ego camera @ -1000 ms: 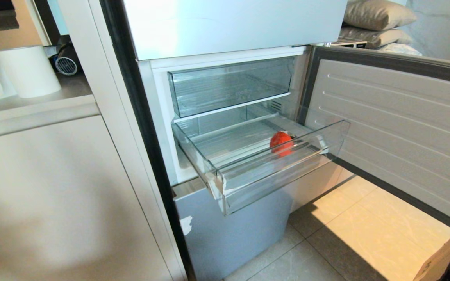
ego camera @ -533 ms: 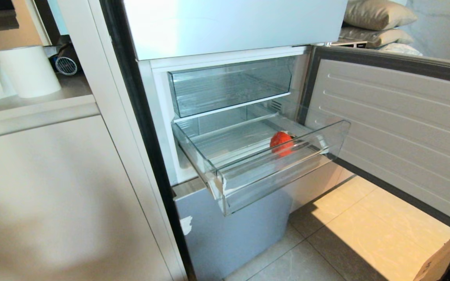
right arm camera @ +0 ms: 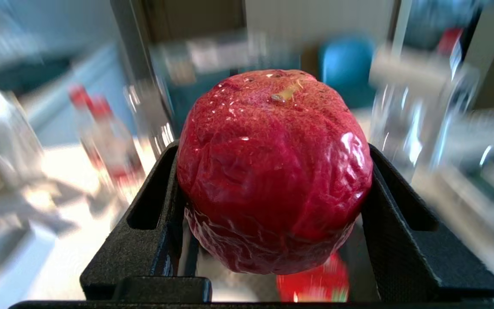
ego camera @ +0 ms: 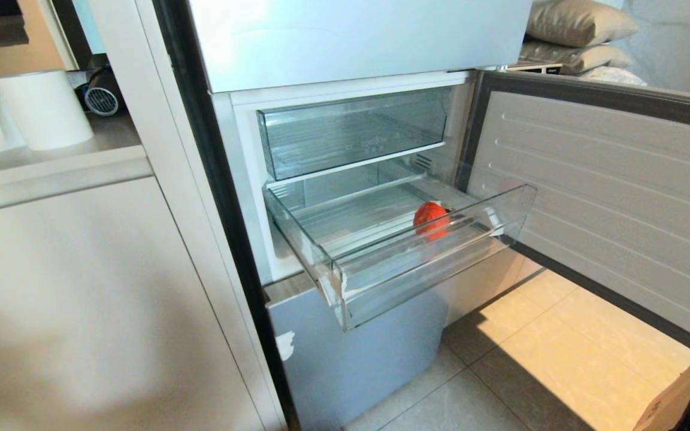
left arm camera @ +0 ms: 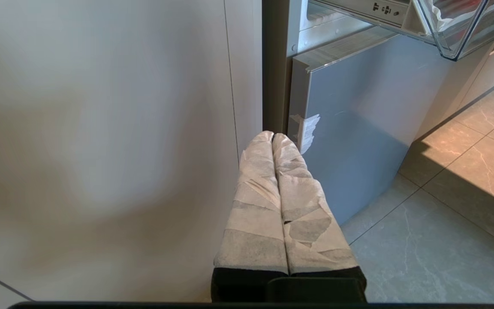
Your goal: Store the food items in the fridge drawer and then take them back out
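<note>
Right gripper (right arm camera: 272, 189) is pinching a red food item (right arm camera: 272, 171) between its black fingers (right arm camera: 152, 206), fruit sitting wide in the jaws; it's out of the head view, and the smeared background in the wrist view suggests the arm is swinging, toward or away from the fridge I can't tell. Left gripper (left arm camera: 275, 139) is hanging low beside the fridge's lower door (left arm camera: 350, 128), wrapped fingers (left arm camera: 255, 206) pressed together, holding nothing, parked. Second food item (ego camera: 430, 216) is lying in the fridge drawer (ego camera: 429, 257), toward the right near the front wall. Drawer is pulled well out under the taller clear drawer (ego camera: 351, 131), which is pushed in; fridge door (ego camera: 608, 197) is standing wide to the right. Progress read: one piece in the drawer, one in the claw, so either storing is half done or retrieval is half done; frames alone don't settle which. Drawer isn't closed either way.
</note>
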`<state>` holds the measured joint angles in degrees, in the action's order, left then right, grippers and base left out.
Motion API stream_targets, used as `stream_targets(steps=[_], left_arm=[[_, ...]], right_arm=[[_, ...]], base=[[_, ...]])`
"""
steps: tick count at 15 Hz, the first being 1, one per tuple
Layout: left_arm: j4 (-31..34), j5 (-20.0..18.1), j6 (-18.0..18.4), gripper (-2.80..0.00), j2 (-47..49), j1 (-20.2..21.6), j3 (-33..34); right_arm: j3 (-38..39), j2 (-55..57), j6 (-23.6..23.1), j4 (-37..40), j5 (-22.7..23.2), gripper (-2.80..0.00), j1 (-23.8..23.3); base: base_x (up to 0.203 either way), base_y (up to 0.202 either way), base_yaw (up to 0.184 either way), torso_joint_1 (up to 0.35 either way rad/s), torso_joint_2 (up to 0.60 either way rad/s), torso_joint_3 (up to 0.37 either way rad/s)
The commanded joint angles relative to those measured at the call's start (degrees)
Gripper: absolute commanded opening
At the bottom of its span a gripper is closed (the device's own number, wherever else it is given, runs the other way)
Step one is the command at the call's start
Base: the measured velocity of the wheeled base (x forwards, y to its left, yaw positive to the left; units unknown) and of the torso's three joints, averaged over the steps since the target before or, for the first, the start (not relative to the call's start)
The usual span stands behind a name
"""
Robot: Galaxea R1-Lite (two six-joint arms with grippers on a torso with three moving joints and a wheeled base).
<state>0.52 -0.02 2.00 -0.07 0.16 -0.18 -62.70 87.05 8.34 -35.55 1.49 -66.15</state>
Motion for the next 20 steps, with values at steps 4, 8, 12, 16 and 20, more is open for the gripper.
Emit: stream_targets(steps=[4,8,12,16,20], left_arm=[[0.1,0.0,0.0,-2.80,0.0,0.0,0.0],[0.0,0.0,0.0,-2.80,0.0,0.0,0.0],[0.0,0.0,0.0,-2.80,0.0,0.0,0.0],[0.0,0.0,0.0,-2.80,0.0,0.0,0.0],[0.0,0.0,0.0,-2.80,0.0,0.0,0.0]], right_arm=[[-4.4,-12.0,-0.2,-0.2,0.7,-2.80,16.6],[-2.6,-16.7,-2.0,4.7,1.6,-2.80,47.6],[-0.5,-13.2,-0.2,11.2,2.0,-2.80,75.3],[-5.2,6.2,2.6,9.5,1.9,-2.80,88.6],[-22.6,26.7,3.4,5.2,-1.3,-2.80,95.4]], base=[[0.000,0.000,0.000,0.000,0.00,0.000],[0.000,0.000,0.000,0.000,0.00,0.000],[0.000,0.000,0.000,0.000,0.00,0.000],[0.000,0.000,0.000,0.000,0.00,0.000],[0.000,0.000,0.000,0.000,0.00,0.000]])
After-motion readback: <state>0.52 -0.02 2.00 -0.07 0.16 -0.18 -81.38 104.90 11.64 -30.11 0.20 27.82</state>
